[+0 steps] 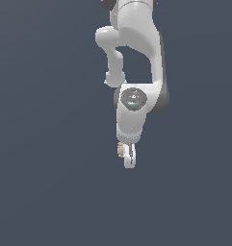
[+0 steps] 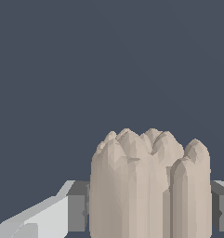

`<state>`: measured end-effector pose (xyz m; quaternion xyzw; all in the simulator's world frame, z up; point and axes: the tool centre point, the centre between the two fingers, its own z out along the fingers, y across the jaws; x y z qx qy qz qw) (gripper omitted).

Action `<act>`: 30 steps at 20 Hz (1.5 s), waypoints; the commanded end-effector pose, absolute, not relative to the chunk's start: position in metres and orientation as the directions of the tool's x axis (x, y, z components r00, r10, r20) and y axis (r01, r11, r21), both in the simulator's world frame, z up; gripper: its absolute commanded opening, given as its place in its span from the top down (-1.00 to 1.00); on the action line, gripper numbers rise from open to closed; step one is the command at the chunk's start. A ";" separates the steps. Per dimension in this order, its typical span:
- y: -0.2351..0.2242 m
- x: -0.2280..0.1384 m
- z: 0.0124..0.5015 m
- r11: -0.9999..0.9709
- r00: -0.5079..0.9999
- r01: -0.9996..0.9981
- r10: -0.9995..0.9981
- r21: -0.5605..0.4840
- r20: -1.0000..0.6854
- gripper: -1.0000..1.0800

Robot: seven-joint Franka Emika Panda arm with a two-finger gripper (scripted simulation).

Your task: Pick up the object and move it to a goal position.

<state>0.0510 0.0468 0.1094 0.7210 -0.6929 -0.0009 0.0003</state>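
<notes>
You see the white arm (image 1: 136,53) reaching down from the upper edge of the exterior view, and its gripper (image 1: 128,156) hangs at the lower end, over a plain dark grey-blue floor (image 1: 45,192). Take the gripper as your landmark: the object (image 1: 120,149), a small beige-tan ribbed lump, sits right against the gripper's fingers, peeking out on the exterior view's left side of them. In the wrist view you find the object (image 2: 150,186) filling the space between the two grey pads (image 2: 76,211), one pad touching each flank of it, so the fingers are clamped on the object. Its lumpy crown of rounded ridges points away from the gripper body, and its ribs run lengthwise along its sides. You cannot tell from either view whether the object touches the floor beneath the gripper or hangs clear above it.
</notes>
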 end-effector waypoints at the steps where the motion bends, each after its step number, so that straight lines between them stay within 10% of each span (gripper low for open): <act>1: 0.055 0.045 0.133 -0.040 0.040 -0.999 -0.999 0.001 -0.002 1.00; 30: 0.164 -0.035 0.440 -0.039 0.039 -0.999 -0.999 0.000 0.001 1.00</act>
